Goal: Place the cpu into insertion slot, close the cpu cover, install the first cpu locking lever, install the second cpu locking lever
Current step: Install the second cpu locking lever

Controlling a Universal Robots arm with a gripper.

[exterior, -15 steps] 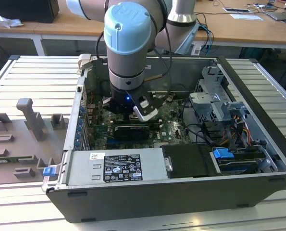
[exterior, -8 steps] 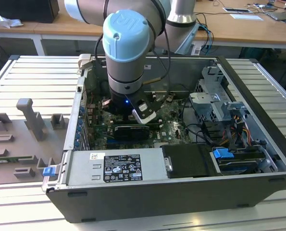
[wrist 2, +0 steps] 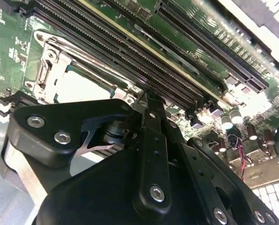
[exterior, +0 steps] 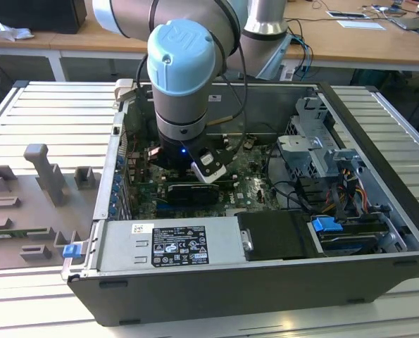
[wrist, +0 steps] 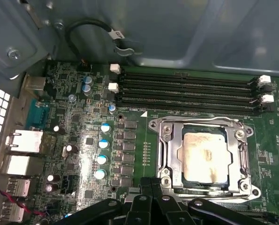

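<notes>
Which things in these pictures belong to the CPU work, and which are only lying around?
Belonging to the job:
- cpu, seated in the insertion slot
- cpu cover, lying down around the chip
- gripper, at the socket's edge

Just there:
- memory slots
- blue capacitors
- power supply
- grey holder blocks

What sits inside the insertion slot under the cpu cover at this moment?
The cpu lies in the insertion slot, its pale top showing through the cpu cover window. The cover's frame hides the chip's edges; the contacts underneath are hidden.
</notes>
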